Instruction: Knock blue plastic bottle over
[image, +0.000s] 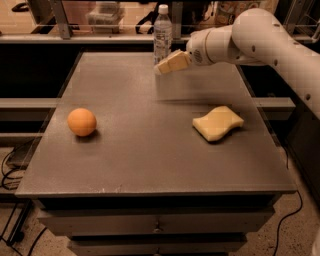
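The blue plastic bottle (162, 34) stands upright near the far edge of the grey table (140, 165), with a white cap and pale label. My gripper (161, 68) comes in from the right on a white arm and sits well above the table, just in front of the bottle and overlapping its lower right side. Whether it touches the bottle I cannot tell.
An orange ball (82, 122) lies on the left half of the table. A yellow sponge (217, 123) lies on the right half. Shelves and clutter stand behind the table's far edge. Cables run on the floor at the left.
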